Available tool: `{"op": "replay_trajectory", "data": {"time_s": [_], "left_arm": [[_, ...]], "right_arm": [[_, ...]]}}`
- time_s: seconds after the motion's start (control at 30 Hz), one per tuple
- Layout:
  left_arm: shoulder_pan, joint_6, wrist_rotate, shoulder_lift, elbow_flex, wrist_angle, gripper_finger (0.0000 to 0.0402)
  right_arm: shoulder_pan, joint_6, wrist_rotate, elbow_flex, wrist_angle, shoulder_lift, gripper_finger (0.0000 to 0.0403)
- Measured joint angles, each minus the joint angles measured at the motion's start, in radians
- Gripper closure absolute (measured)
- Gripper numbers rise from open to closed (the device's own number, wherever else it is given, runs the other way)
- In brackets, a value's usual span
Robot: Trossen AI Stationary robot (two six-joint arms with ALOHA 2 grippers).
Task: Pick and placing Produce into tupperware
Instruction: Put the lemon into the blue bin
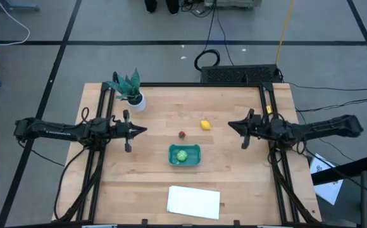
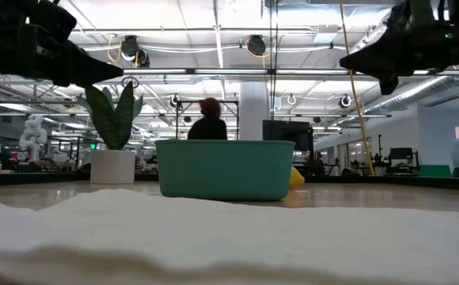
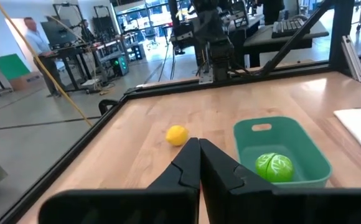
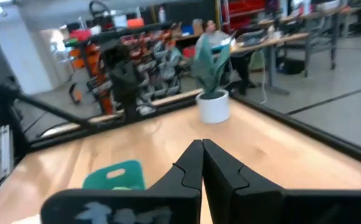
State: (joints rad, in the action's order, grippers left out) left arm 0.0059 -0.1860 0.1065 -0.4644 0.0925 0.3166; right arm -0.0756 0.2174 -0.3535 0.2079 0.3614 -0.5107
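Left gripper (image 1: pixel 143 130): fingers pressed together, empty, raised over table's left side. Right gripper (image 1: pixel 231 125): fingers pressed together, empty, raised at right. Between them: small red toy produce piece (image 1: pixel 182 134), yellow lemon-like piece (image 1: pixel 205 125). Shallow teal-green rectangular plastic tupperware (image 1: pixel 193 150), holding round light-green piece (image 1: pixel 181 156). Beyond: potted teal-leaved plant (image 1: pixel 131 88); in front: flat white sheet (image 1: pixel 194 201).

Left tool (image 1: pixel 142 130) and right tool (image 1: pixel 231 125) raised, fingers pressed together, pointing inward, well apart.
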Motion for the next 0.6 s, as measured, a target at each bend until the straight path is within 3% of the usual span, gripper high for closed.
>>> {"op": "replay_trajectory", "data": {"time_s": [0.23,0.37,0.6], "left_arm": [[0.0,-0.02,0.004,0.0,0.0,-0.001,0.038],[0.0,-0.021,0.004,0.0,0.0,-0.001,0.0377],[0.0,-0.021,0.004,0.0,0.0,-0.006,0.0396]], "right_arm": [[0.066,0.01,0.021,0.048,0.008,-0.101,0.0403],[0.112,0.007,0.085,0.114,0.005,-0.156,0.0403],[0.219,-0.021,0.199,0.362,-0.208,-0.258,0.0403]]}}
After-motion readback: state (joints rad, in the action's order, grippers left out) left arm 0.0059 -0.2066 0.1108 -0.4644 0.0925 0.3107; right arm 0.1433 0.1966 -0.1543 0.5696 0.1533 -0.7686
